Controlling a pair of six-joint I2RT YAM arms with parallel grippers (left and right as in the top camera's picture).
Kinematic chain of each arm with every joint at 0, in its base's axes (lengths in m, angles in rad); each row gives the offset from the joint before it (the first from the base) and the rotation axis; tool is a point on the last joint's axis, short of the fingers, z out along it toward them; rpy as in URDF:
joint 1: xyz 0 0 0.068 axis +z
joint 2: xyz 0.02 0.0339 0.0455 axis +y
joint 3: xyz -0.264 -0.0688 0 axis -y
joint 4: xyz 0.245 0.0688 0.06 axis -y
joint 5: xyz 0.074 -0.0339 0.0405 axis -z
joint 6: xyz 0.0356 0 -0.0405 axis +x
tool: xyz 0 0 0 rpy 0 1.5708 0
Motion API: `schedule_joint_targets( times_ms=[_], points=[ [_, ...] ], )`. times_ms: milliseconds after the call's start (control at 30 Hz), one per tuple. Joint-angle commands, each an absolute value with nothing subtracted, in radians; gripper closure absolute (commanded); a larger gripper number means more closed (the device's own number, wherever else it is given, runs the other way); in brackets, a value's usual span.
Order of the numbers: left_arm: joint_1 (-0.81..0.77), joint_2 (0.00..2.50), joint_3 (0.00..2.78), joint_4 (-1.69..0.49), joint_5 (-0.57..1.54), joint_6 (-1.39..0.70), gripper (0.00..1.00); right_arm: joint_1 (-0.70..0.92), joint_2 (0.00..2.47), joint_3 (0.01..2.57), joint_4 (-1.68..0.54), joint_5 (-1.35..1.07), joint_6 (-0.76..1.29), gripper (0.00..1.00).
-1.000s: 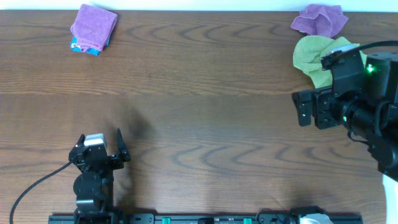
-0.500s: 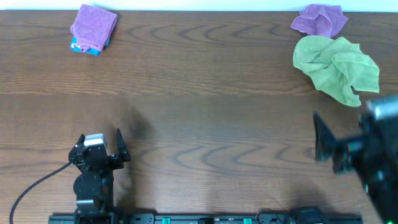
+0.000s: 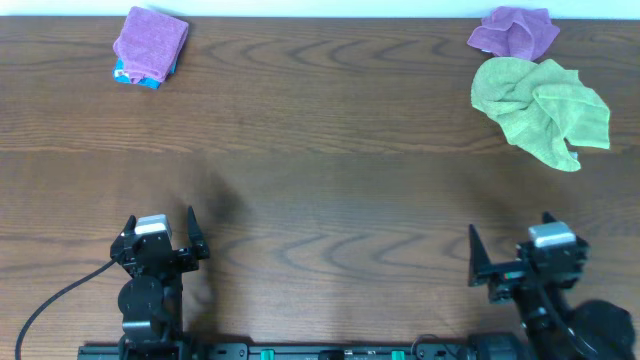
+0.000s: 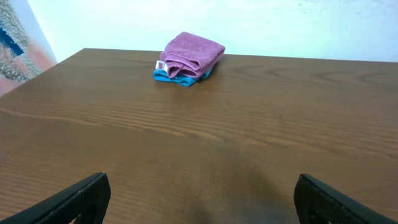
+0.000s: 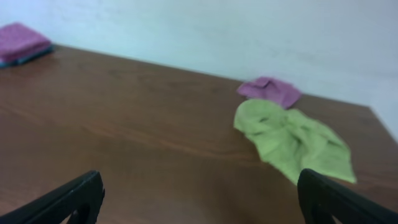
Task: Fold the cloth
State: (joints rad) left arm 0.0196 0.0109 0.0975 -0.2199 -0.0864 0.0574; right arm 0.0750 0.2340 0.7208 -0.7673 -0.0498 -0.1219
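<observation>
The purple-magenta cloth [image 3: 152, 40] lies folded at the far left corner, on top of a folded blue cloth [image 3: 128, 76]. In the left wrist view it [image 4: 191, 53] shows a small white tag at its left edge. My left gripper [image 3: 161, 222] is open and empty near the front left edge, far from the cloth; the left wrist view [image 4: 202, 190] shows bare wood between its fingers. My right gripper [image 3: 510, 240] is open and empty near the front right edge; the right wrist view [image 5: 199, 190] also shows only wood between its fingers.
A crumpled lime-green towel [image 3: 540, 108] lies at the back right, also in the right wrist view [image 5: 289, 140]. A smaller bunched-up purple cloth [image 3: 514, 32] sits just behind it at the far edge. A black cable [image 3: 55, 300] runs from the left arm.
My right arm has drawn back from over the green towel to the front right edge, uncovering the towel. The left arm and the cloths have not moved.
</observation>
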Motion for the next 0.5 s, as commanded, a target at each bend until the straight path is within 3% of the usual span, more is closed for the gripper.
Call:
schedule_joint_targets(
  times_ms=[0, 467],
  points=[
    [0.026, 0.004, 0.070, -0.228, -0.104, 0.072, 0.05, 0.065, 0.210, 0.646, -0.728, -0.087, -0.136, 0.01],
    [0.026, 0.004, 0.070, -0.228, -0.104, 0.072, 0.05, 0.065, 0.073, 0.444, -0.669, -0.078, -0.136, 0.01]
  ],
)
